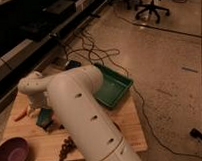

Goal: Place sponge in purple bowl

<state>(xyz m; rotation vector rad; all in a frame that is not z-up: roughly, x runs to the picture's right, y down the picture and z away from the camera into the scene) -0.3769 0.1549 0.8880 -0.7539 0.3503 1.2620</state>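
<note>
The teal-green sponge (44,116) lies on the left part of the wooden table (128,126), partly covered by my arm's wrist. My gripper (43,113) hangs straight down over the sponge, standing open around it, and the white wrist hides most of its fingers. The purple bowl (14,152) sits at the table's front left corner, to the lower left of the gripper and apart from it. Nothing lies inside the bowl.
My bulky white arm (83,120) crosses the middle of the table. A large green tray (114,87) rests at the table's far right edge. An orange object (20,115) lies left of the sponge, and a dark cluster (66,147) lies near the front. Cables trail over the floor behind.
</note>
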